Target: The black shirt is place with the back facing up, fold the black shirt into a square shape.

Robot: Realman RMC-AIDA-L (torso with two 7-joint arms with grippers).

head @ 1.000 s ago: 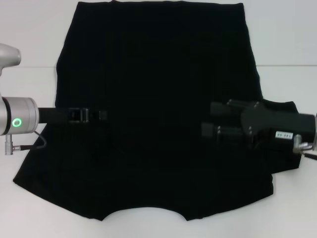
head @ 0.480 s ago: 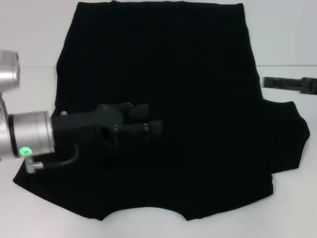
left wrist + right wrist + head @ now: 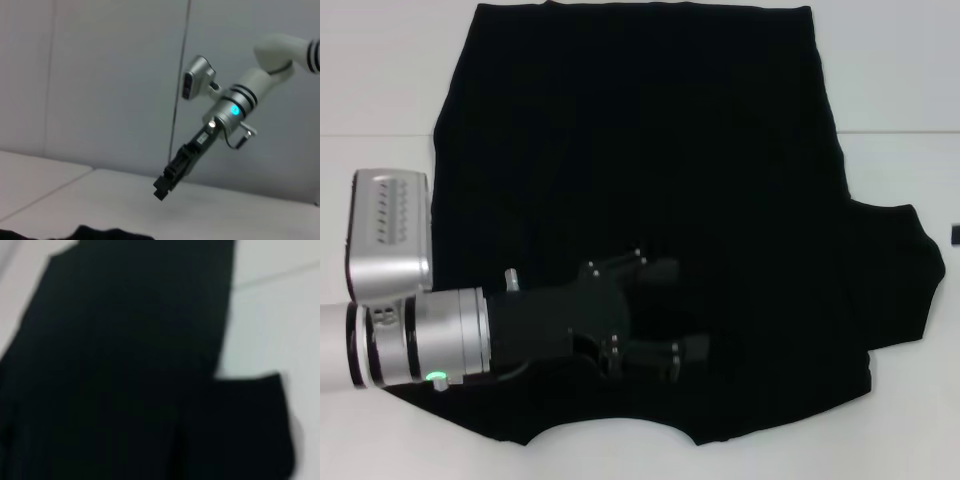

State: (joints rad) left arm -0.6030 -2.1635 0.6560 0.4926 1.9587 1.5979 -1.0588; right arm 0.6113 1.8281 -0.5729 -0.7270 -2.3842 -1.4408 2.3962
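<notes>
— Black cloth over most of the table point(image 3: 380, 100), that's the black shirt point(image 3: 640, 150), lying flat with its collar notch at the near edge and its hem at the far edge.

— How far along would you say the folding is?

— Early, by my reckoning. On the robot's left the side looks tucked in, no sleeve showing; on the right the sleeve point(image 3: 895, 275) pokes out flat on the tabletop. So one side is perhaps done, and the right sleeve and the lengthwise folds remain before it is anything like a square.

— And the arms?

— The left gripper point(image 3: 675, 310) is out over the shirt, close to the near edge and a bit left of the middle. Its fingers stand apart, one higher and one lower, with no cloth between them that I can make out.

— Is it touching the fabric?

— No, it's held clear above it.

— The right one?

— The right gripper point(image 3: 161, 187) is lifted well clear of the table, off beyond the right edge, hanging in the air. Whether its fingers are parted or closed, I can't tell. Nothing dangles from it.
</notes>
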